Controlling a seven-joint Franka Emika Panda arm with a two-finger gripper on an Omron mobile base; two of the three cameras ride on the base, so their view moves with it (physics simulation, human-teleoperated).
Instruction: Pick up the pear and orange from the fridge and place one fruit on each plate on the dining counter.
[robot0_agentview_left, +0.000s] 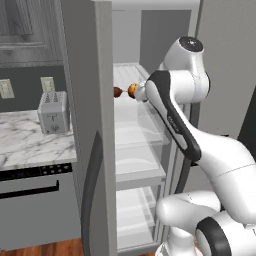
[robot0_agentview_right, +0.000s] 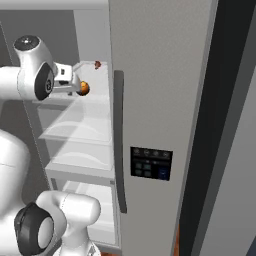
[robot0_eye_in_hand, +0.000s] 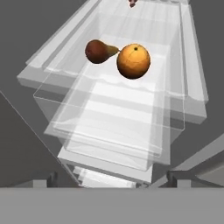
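The fridge (robot0_agentview_left: 90, 125) stands open, and my arm reaches in at an upper shelf (robot0_eye_in_hand: 131, 109). On that glass shelf the dark reddish-brown pear (robot0_eye_in_hand: 97, 51) lies just left of the orange (robot0_eye_in_hand: 133, 61), the two touching or nearly so. From the left base view the pear (robot0_agentview_left: 117, 91) and orange (robot0_agentview_left: 132, 90) sit right in front of my hand. My gripper (robot0_eye_in_hand: 111, 178) is open, its fingertips (robot0_eye_in_hand: 177, 177) wide apart, a short way back from and above the fruit, with nothing between them. The right base view puts the gripper (robot0_agentview_right: 74, 88) right beside the orange (robot0_agentview_right: 84, 88). The plates and dining counter are out of view.
A small red item (robot0_eye_in_hand: 132, 3) lies at the back of the same shelf. The open left door edge (robot0_agentview_left: 102, 150) stands close to my arm, and the right door (robot0_agentview_right: 160, 100) carries a black dispenser panel (robot0_agentview_right: 151, 163). A toaster (robot0_agentview_left: 53, 112) stands on the marble worktop (robot0_agentview_left: 30, 142).
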